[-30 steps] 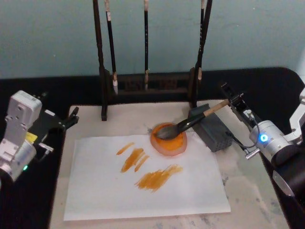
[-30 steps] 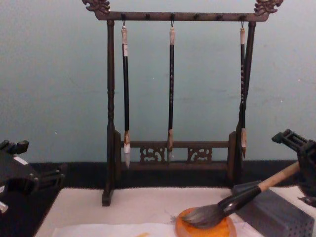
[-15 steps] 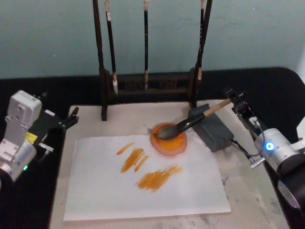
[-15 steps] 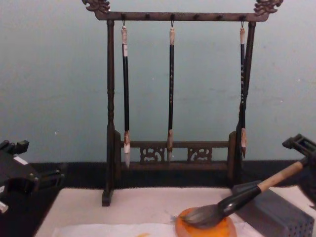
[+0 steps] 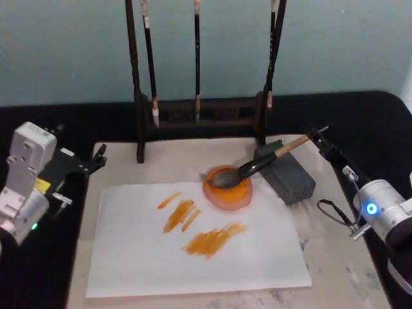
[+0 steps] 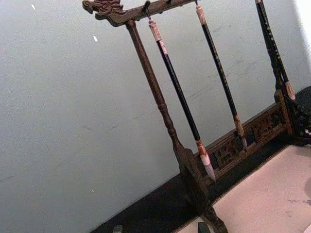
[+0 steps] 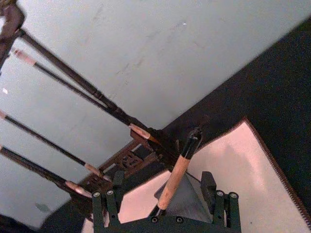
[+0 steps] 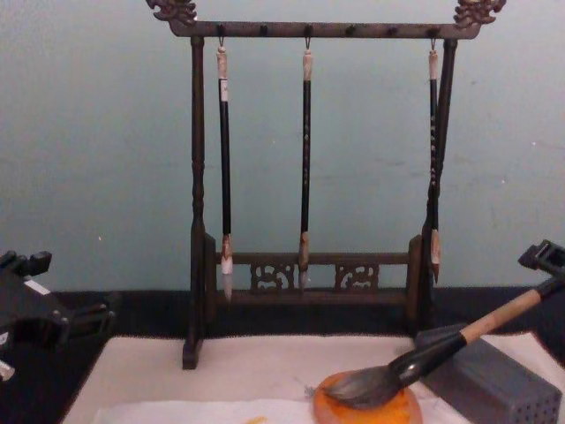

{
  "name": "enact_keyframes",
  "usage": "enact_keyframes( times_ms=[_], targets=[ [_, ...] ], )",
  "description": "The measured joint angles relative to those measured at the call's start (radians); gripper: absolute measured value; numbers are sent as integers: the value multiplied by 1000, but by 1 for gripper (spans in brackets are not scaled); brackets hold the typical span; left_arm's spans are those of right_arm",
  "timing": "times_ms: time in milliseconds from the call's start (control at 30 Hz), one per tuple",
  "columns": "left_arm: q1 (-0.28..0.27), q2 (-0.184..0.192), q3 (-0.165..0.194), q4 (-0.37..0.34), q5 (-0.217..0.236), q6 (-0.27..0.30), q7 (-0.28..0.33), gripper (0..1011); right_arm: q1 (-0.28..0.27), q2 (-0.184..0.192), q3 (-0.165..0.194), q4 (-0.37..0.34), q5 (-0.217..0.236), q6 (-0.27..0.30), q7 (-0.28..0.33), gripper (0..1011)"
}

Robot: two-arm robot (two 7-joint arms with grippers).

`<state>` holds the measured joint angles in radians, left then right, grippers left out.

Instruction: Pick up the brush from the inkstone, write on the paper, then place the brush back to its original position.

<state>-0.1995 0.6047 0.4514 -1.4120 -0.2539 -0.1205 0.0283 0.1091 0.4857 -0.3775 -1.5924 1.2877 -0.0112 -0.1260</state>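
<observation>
Orange strokes already mark the paper [image 5: 193, 238] in the head view, and the brush [image 5: 257, 166] lies with its tuft in the inkstone [image 5: 228, 190]; the right hand [image 5: 320, 143] has backed away. In the right wrist view its fingers [image 7: 209, 187] stand wide around the shaft, not gripping. The left hand [image 5: 96, 158] stays parked; it is open.

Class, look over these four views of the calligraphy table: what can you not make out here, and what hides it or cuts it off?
- Brush: where its tuft touches the inkstone is blurred in the head and chest views.
- Paper: the chest view's bottom edge cuts it off.
- Right tool: the right wrist view's bottom edge crops its base.
</observation>
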Motion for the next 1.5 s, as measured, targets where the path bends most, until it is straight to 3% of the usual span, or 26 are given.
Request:
enact_keyframes(
  times_ms=[100,300,500,600,767,967,1500],
  targets=[
    [0,0,0,0,0,0,0,1001,-10,20,-6,-32,-54,-4,-15,1000],
    [0,0,0,0,0,0,0,1001,-5,64,-29,-61,-205,-22,-29,1000],
    [0,0,0,0,0,0,0,1001,38,95,-59,-40,-304,-6,10,1000],
    [0,0,0,0,0,0,0,1001,58,100,-75,-30,-341,7,18,1000],
    [0,0,0,0,0,0,0,1001,105,112,-128,-6,-473,35,9,1000],
    [0,0,0,0,0,0,0,1001,113,109,-162,14,-580,29,-14,1000],
    [0,0,0,0,0,0,0,1001,70,95,-171,65,-735,-91,-11,1000]
  ],
)
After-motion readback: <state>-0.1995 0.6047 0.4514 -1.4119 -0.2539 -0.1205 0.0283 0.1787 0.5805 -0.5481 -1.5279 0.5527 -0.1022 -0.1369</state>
